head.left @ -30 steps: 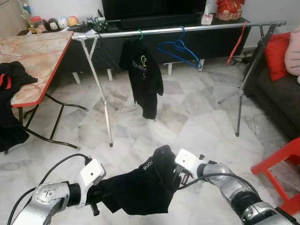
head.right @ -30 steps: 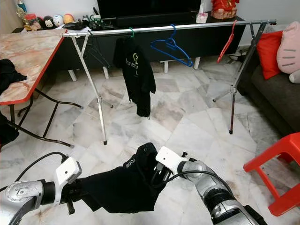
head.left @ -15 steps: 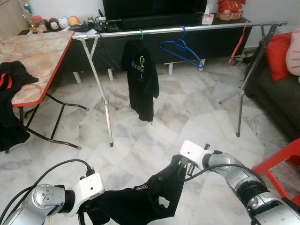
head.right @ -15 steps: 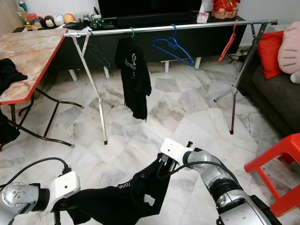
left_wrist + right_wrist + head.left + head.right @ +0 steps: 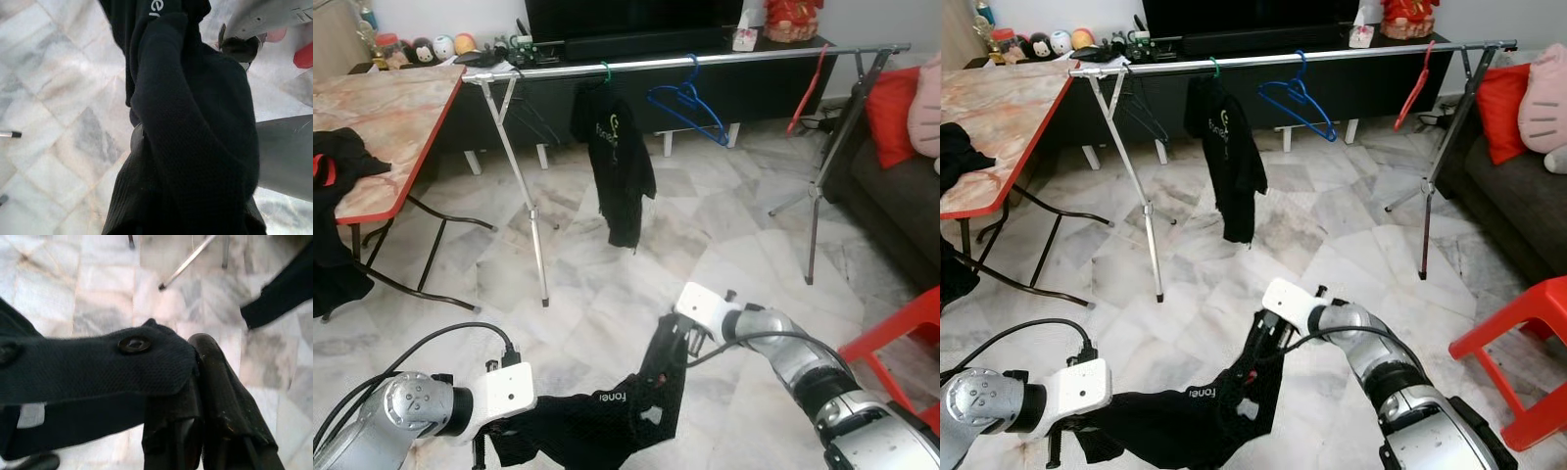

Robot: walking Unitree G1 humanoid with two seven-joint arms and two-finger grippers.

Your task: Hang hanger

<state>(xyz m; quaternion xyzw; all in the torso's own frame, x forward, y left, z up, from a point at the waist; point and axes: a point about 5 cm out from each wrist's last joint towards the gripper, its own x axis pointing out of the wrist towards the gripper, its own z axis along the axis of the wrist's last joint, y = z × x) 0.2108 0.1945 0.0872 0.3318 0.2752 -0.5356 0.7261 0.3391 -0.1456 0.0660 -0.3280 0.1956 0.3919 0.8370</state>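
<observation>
Spanning the room, a silver clothes rail [image 5: 705, 61] carries a hung black shirt [image 5: 619, 162], a blue hanger [image 5: 690, 106] and a red hanger [image 5: 808, 88]. Below, over the marble floor [image 5: 607, 294], a black polo shirt [image 5: 607, 421] stretches between both grippers. The left gripper [image 5: 504, 436] has its jaws clenched on one end; the right gripper [image 5: 1268, 345] has its jaws clamped on the buttoned collar edge.

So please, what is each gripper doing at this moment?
Left gripper: shut on the black shirt, well above the floor.
Right gripper: shut on the same shirt's collar end, held higher.
</observation>
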